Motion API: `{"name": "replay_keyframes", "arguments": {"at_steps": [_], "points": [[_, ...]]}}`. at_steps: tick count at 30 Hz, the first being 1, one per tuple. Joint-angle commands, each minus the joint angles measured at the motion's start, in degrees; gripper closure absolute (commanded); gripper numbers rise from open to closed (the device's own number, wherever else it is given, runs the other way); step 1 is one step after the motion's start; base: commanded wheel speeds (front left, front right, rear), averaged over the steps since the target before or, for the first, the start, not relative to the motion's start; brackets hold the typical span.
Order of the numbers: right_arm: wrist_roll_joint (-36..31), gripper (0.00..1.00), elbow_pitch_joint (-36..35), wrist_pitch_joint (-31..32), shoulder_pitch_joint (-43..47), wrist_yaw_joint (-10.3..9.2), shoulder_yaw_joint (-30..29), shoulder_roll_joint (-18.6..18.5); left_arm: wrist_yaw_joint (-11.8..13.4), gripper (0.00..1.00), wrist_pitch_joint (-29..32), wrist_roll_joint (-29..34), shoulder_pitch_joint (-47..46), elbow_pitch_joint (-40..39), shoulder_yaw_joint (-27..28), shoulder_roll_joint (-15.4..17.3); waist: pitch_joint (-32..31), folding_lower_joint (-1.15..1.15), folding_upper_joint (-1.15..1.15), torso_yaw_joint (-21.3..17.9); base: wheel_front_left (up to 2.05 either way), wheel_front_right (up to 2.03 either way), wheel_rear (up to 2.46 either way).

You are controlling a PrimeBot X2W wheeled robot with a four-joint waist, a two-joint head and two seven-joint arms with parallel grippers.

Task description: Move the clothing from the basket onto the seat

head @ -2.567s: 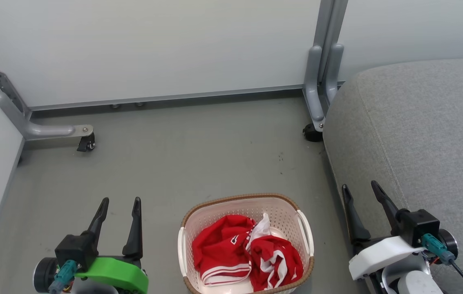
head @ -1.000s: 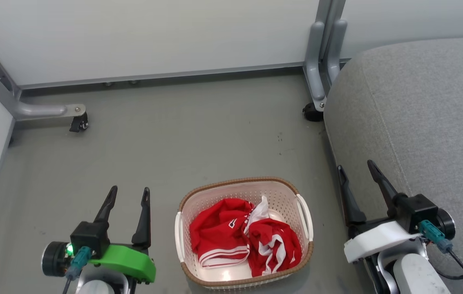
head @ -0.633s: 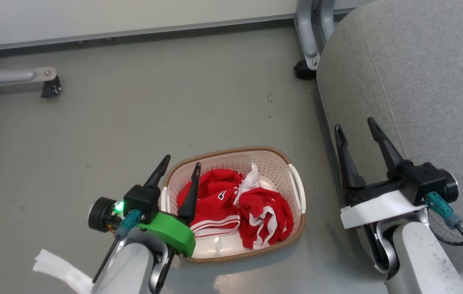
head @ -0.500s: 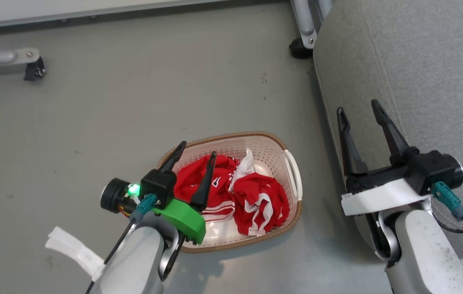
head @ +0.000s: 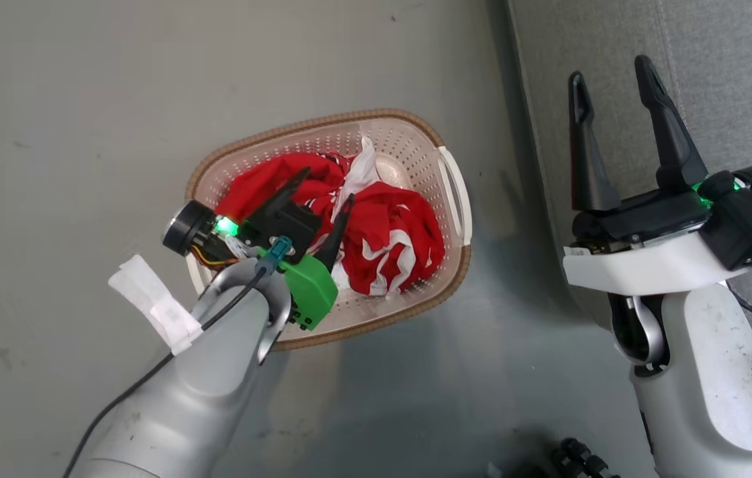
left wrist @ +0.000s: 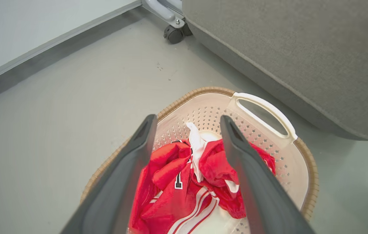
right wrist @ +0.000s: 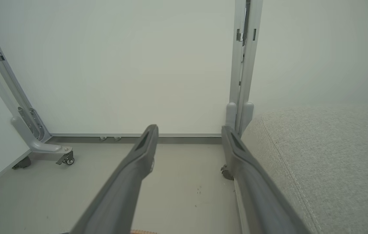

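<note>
While its two dark fingers stand well apart with nothing between them, the left gripper (head: 326, 187) hangs over the basket at the centre left of the head view, tips pointing up-frame across the red heap. I can't tell whether the tips touch the fabric. Under them lies the clothing (head: 395, 226), crumpled red with white stripes and a white fold sticking up in the middle. A bit of black-and-white lettering shows in the left wrist view. All of it sits inside the basket (head: 322, 123), a cream perforated tub with a brown woven rim and a white handle on its right side. The basket rests on the grey floor (head: 83, 99), near the edge of the seat (head: 734, 53), the grey upholstered cushion at the upper right. At the right of the frame the right gripper (head: 610, 70) is spread just as wide and empty, its fingers pointing up-frame along the seat's edge, apart from the basket. Its wrist view looks past the fingers to a pale wall panel (right wrist: 122, 65), a grey metal post (right wrist: 244, 65) and a caster (right wrist: 68, 160) at lower left.
</note>
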Motion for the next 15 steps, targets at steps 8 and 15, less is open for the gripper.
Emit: {"name": "replay_keyframes", "arguments": {"at_steps": [8, 15], "points": [[3.2, 0.0, -2.7, -0.2, -2.9, 0.0, 1.4, 0.0, 1.2, 0.0, 0.0, 5.6, -9.7, 13.0, -3.5, 3.5, 14.7, -0.01, 0.0, -7.2, 0.0, 0.0, 0.0], [5.8, 0.0, -2.9, -0.2, -4.0, 0.0, 3.0, 0.0, 1.8, 0.0, 0.6, 9.5, -15.4, 20.9, -7.5, 5.3, 18.6, -0.01, 0.0, -9.7, 0.0, 0.0, 0.0]]}}
